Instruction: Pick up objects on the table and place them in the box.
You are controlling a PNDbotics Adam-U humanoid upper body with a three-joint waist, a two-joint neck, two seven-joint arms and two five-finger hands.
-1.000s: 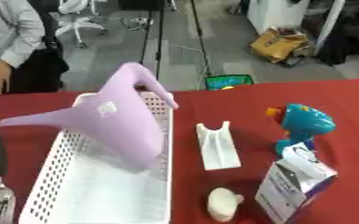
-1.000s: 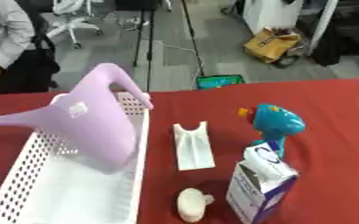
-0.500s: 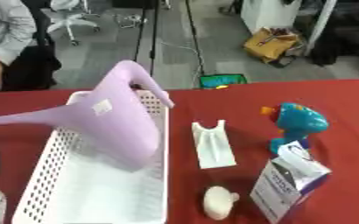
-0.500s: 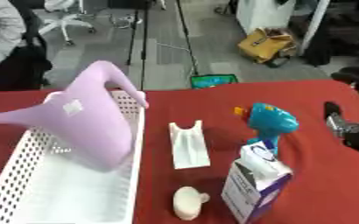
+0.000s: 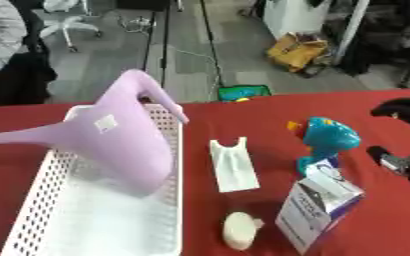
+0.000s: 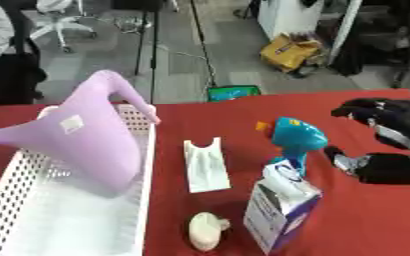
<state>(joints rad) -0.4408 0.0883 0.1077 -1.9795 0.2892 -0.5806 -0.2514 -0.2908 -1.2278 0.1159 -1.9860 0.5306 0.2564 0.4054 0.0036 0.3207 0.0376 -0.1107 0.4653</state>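
Since a second ago the right hand [image 6: 385,140] has come in from the right edge, where earlier only the red table [image 6: 366,220] showed; it now hovers just right of the blue bird-shaped toy [image 6: 292,140], fingers apart and curved, thumb below them, holding nothing. Nothing else on the table has shifted apart from the camera's own tilt. At the left, the lilac watering can [image 5: 112,142] stands in the white perforated box [image 5: 86,220], leaning against the box's right wall; its long axis runs left to right, with the long spout pointing left past the box's edge and the arched handle rising at the far right over the rim. Right of the box, a flat white folded piece [image 5: 233,165] lies with its long axis running near to far, its notched end toward the far side. Nearer than it sits a small cream-coloured rounded object [image 5: 240,231]. The toy stands upright with its orange beak pointing left, and just near it, touching or nearly so, a white and blue carton [image 6: 280,207] stands upright, its gabled top tilted slightly toward the far side. Between the hand and the flat white piece stand the toy and the carton. The left hand does not show.
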